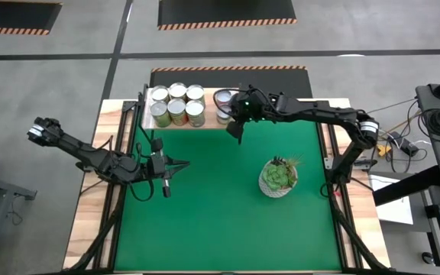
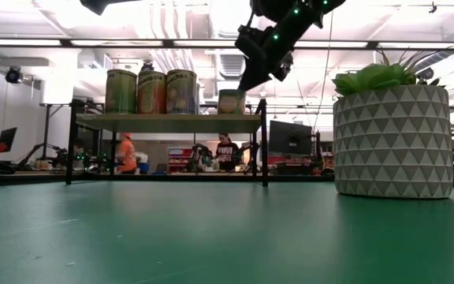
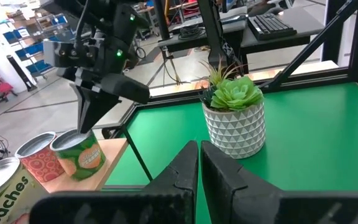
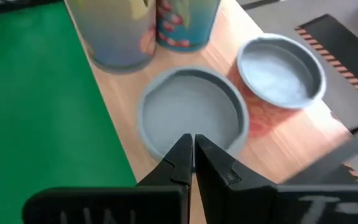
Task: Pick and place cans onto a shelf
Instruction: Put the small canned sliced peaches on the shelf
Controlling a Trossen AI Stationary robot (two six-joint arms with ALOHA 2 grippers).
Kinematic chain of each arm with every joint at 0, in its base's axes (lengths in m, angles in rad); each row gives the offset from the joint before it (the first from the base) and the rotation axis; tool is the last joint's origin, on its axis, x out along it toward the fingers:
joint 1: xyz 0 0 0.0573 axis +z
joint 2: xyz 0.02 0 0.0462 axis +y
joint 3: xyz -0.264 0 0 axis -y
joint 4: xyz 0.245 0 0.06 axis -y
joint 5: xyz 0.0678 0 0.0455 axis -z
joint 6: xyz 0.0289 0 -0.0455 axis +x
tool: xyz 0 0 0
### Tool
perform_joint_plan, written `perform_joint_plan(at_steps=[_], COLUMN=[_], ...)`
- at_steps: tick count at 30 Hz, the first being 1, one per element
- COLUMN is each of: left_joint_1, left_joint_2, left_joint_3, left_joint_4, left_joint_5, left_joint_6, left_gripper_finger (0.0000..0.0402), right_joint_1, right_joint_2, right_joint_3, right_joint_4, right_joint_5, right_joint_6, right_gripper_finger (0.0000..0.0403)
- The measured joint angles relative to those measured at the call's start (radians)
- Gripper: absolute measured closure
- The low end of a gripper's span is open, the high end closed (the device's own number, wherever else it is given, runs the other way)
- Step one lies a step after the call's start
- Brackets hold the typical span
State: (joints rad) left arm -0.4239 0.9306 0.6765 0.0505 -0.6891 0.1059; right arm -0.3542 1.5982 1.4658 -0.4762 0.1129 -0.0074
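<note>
Cans [image 1: 177,104] all stand on shelf [image 1: 205,124] at far edge of green mat [image 1: 228,198]: six packed at one end, two apart beside them. Right pincer [image 1: 236,130] hovers just above newest can [image 4: 191,118], fingers pressed together, gripping nothing. Left pincer [image 1: 165,183] waits high over mat, fingers likewise together. Placing looks finished; next move likely calls for clean retreat, clear of potted plant [image 1: 278,177].
</note>
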Motion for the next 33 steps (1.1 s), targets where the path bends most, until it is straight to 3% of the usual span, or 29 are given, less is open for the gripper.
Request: perform_joint_plan(at_steps=[21,33], left_joint_1=[0.000,0.000], left_joint_2=[0.000,0.000], left_joint_3=[0.000,0.000], left_joint_4=[0.000,0.005], left_joint_5=[0.000,0.000], left_joint_6=[0.000,-0.006], left_gripper_finger=[0.0402,0.0402], right_joint_1=[0.017,0.016], right_joint_2=[-0.001,0.083], right_joint_3=[0.047,0.047], right_joint_4=[-0.021,0.044], right_joint_5=[0.036,0.046], right_joint_6=[-0.012,-0.031], right_gripper_finger=[0.0394,0.0394])
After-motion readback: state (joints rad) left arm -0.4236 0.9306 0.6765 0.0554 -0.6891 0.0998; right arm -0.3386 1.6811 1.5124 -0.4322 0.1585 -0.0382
